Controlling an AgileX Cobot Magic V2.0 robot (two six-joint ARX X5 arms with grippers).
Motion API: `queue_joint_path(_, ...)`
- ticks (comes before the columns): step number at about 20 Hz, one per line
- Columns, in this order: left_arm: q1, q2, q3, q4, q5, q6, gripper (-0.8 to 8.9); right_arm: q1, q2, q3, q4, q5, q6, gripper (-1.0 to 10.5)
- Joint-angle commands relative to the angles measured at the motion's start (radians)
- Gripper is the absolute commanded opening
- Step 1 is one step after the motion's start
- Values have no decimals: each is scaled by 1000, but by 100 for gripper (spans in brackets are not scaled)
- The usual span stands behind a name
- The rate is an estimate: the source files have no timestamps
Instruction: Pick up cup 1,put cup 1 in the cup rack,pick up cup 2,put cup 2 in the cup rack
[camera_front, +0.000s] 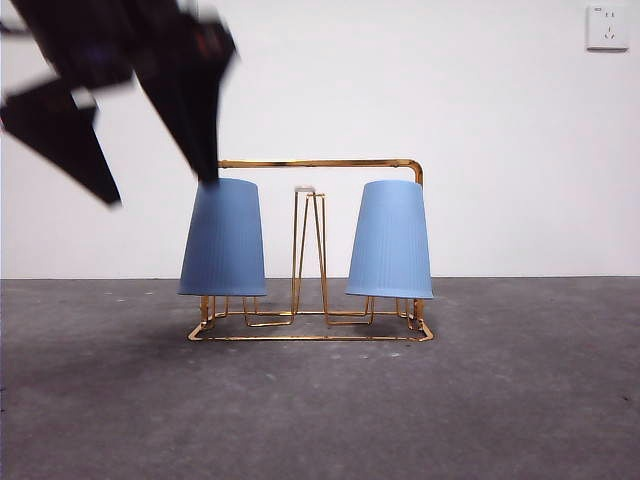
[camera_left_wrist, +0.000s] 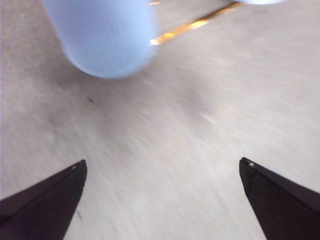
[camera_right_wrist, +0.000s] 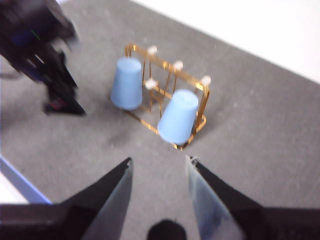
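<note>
The gold wire cup rack (camera_front: 320, 163) stands mid-table. Two light blue cups sit upside down on its pegs, one on the left (camera_front: 223, 238) and one on the right (camera_front: 390, 240). My left gripper (camera_front: 160, 188) is open and empty, high at the upper left, with one jaw tip just above the left cup's top. The left wrist view shows that cup (camera_left_wrist: 105, 35), a gold rack bar (camera_left_wrist: 195, 25) and the open left gripper (camera_left_wrist: 162, 161). My right gripper (camera_right_wrist: 159, 160) is closing and empty, held back from the rack (camera_right_wrist: 202, 100) and both cups (camera_right_wrist: 126, 82) (camera_right_wrist: 177, 117).
The grey table (camera_front: 320, 420) runs to a white wall with a socket (camera_front: 607, 27) at the top right. The left arm (camera_right_wrist: 45, 55) shows dark beside the rack in the right wrist view. A blue-edged strip (camera_right_wrist: 20, 182) lies near the right arm.
</note>
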Motion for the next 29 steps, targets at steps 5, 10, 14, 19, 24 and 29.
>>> queue_joint_path(5,-53,-277,-1,-70,109,-16,436,0,29,-5,-73,-13,22,187)
queue_joint_path(10,-91,-484,-1,-108,108,-50,17,0,57,-5,-106,-138,46,101)
queue_joint_path(14,-93,-607,-1,-138,109,-50,-7,0,93,-5,-106,-202,64,-12)
queue_joint_path(19,-93,-658,-1,-144,108,-48,-4,0,136,-5,-106,-196,74,4)
queue_joint_path(24,-93,-638,-1,-155,108,-48,-4,0,166,-5,-106,-195,71,4)
queue_joint_path(29,-93,-618,-1,-153,119,-70,-3,0,187,-5,-106,-195,71,4)
